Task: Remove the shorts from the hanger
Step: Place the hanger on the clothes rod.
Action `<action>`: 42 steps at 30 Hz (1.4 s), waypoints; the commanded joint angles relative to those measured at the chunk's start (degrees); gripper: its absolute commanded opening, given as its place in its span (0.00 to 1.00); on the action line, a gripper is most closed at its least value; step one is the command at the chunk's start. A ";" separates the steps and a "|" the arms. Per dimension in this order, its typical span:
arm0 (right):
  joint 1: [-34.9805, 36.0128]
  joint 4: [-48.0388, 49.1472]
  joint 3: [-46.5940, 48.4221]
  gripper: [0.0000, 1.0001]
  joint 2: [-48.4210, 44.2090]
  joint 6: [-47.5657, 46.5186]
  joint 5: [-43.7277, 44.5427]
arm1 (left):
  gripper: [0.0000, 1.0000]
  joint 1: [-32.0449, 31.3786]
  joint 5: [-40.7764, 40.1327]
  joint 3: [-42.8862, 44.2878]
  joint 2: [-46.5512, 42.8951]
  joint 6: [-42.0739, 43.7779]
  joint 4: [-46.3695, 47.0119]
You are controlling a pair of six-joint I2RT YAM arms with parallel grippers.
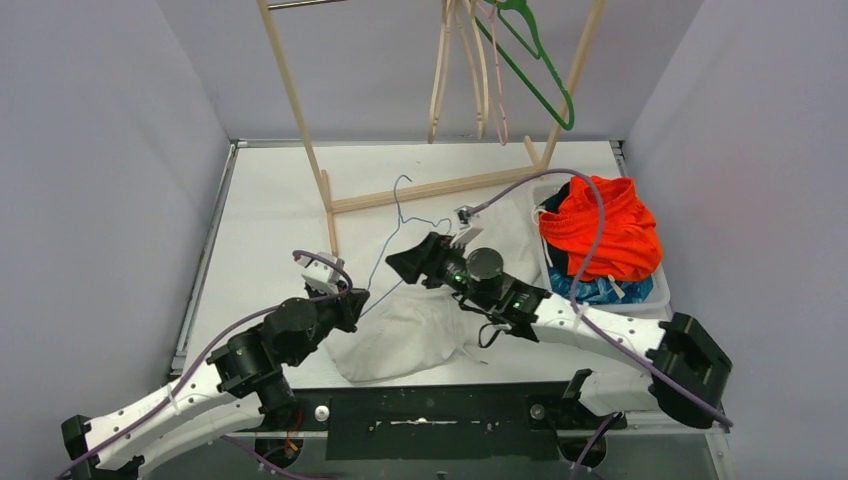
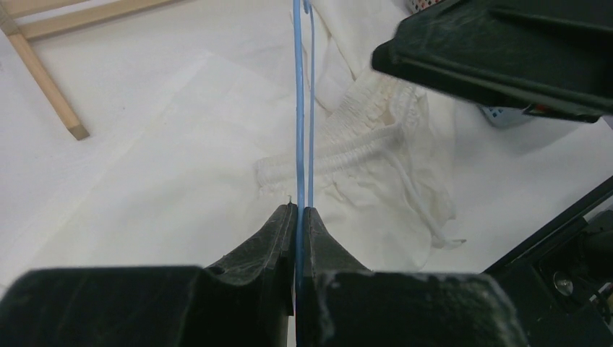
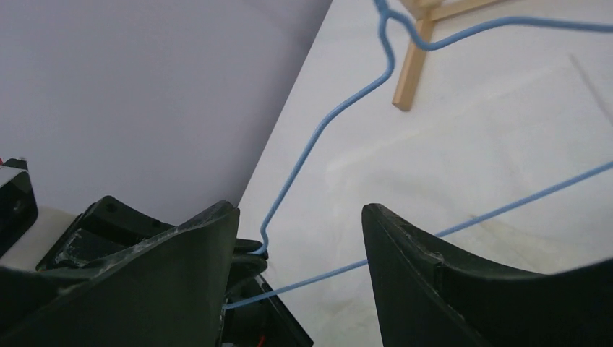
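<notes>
Your left claw (image 2: 300,211) is pressed together on the blue hanger (image 2: 298,108), pinching its thin wire at one end. Your right claw (image 3: 300,210) stands spread just beside that grip, and the hanger's wire shows in the gap between its fingers. You cannot tell whether it touches either one. The white shorts (image 1: 400,335) lie crumpled on the counter (image 1: 270,220) under the hanger; whether the cloth touches the wire is unclear. The orange shorts (image 1: 600,225) sit heaped in a bin (image 1: 655,296) well to the right of the hanger, over a blue patterned pair (image 1: 590,290).
</notes>
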 commanded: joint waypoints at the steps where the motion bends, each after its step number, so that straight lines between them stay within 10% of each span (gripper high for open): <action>1: 3.66 13.01 6.04 0.63 8.68 6.24 5.61 | 0.00 -0.29 -1.50 -1.43 -3.60 3.56 13.18; 7: 4.09 21.00 7.66 0.54 15.43 9.48 2.79 | 0.00 -0.43 -0.23 -2.22 -5.48 3.70 11.51; 16: 3.90 24.84 9.62 0.06 19.44 12.39 -1.74 | 0.00 -0.43 -0.17 -0.22 -2.92 1.70 7.19; 22: 3.10 25.34 8.49 0.00 18.73 13.27 -2.66 | 0.34 -0.43 5.11 0.79 -4.82 -1.33 1.39; 28: 2.13 24.48 7.09 0.00 17.07 13.59 -3.50 | 0.38 -0.43 7.54 2.76 -1.25 -6.59 -5.87; 42: 1.69 22.65 7.12 0.00 17.15 12.77 -4.53 | 0.03 -0.47 4.46 5.68 1.70 -9.82 -9.94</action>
